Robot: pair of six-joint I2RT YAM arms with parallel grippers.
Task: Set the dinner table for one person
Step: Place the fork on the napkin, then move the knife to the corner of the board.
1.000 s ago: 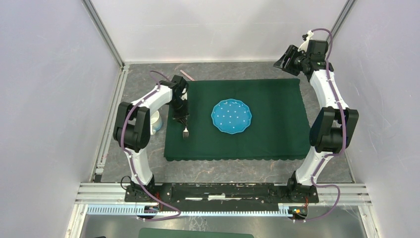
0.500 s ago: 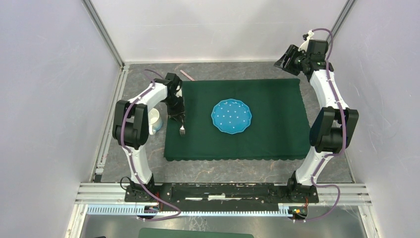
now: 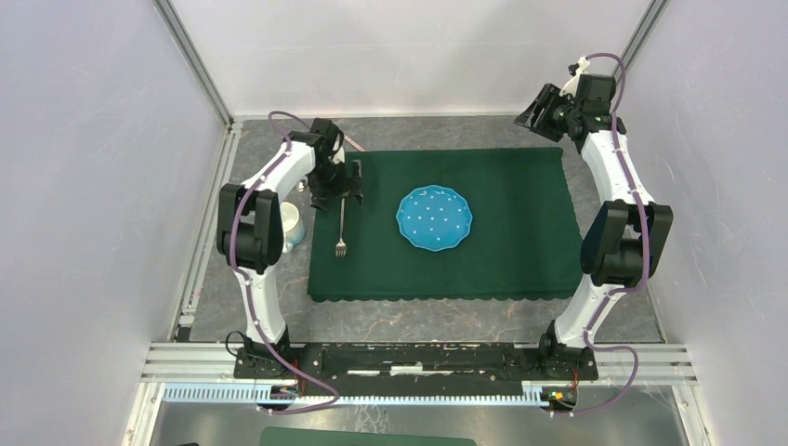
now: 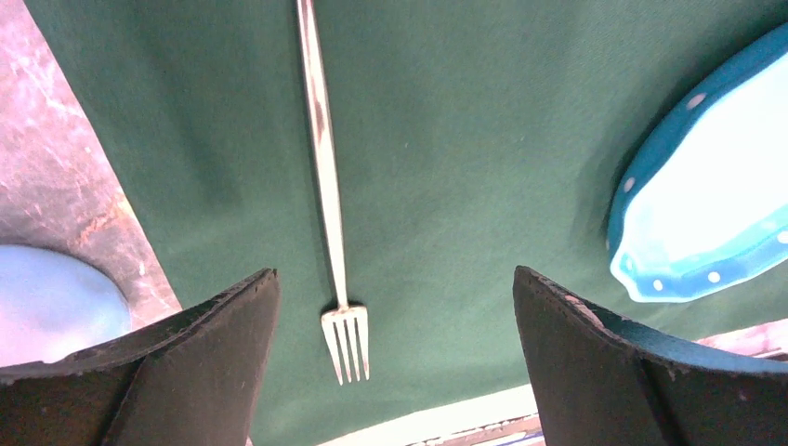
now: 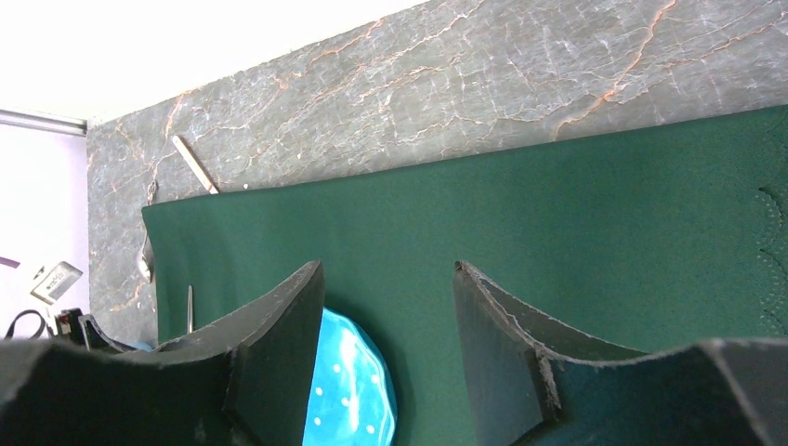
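The left gripper point(image 3: 336, 186) is hovering over the fork point(image 3: 342, 226), fingers point(image 4: 214, 358) spread wide, gripping nothing. The fork is lying flat on the cloth point(image 3: 502, 246), tines pointing toward the near edge, left of the plate point(image 3: 434, 218) and apart from it. The mug point(image 3: 292, 226) is standing on the table point(image 3: 418, 321) just beside the cloth. The right gripper point(image 3: 531, 111) is hanging over the table's far right corner, fingers apart, empty.

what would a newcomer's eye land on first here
The bright blue dotted plate in the middle of the dark green cloth. Then the fork lying on the cloth to the plate's left, with the left gripper open above its handle.
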